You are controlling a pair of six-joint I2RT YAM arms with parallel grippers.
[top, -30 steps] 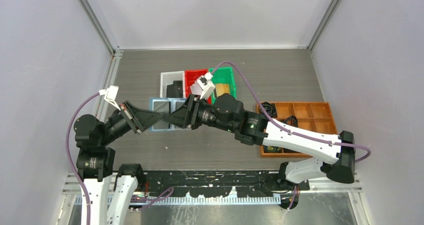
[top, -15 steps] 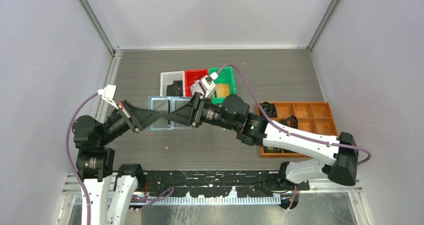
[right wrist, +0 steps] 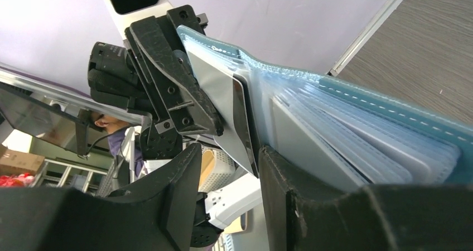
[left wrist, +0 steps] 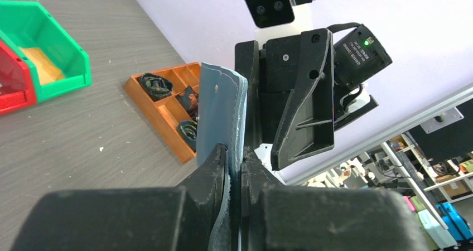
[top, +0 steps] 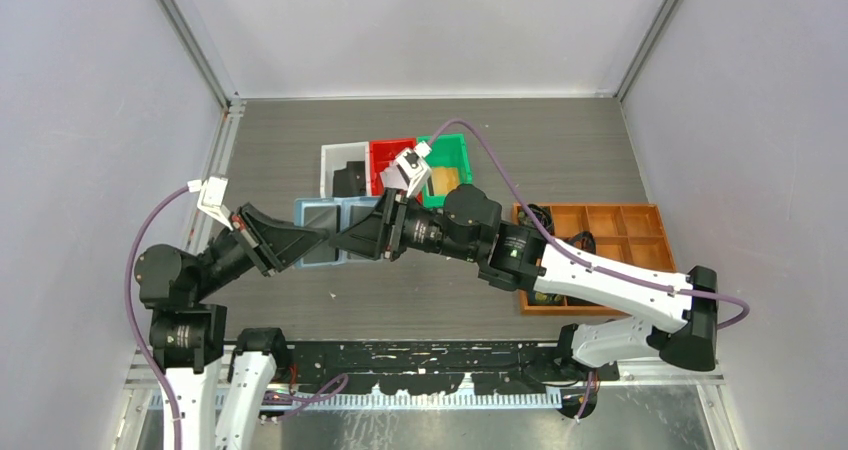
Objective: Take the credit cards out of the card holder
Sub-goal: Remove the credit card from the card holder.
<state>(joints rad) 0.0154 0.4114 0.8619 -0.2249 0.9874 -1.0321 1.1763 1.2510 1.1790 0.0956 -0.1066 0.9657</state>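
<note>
The left hand is pinched shut on the card holder, holding it in the air just on the near side of the white bin. The right hand, narrowly parted, straddles a silver-grey card. It should close on that card alone, then pull straight along the slot.

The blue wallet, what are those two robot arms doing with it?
They are holding it up off the table between them, opened like a book. The left gripper is pinched shut on one edge of the card holder. The right gripper has its fingers apart on either side of a silver-grey card that sticks out of the holder. That card is not out yet.
</note>
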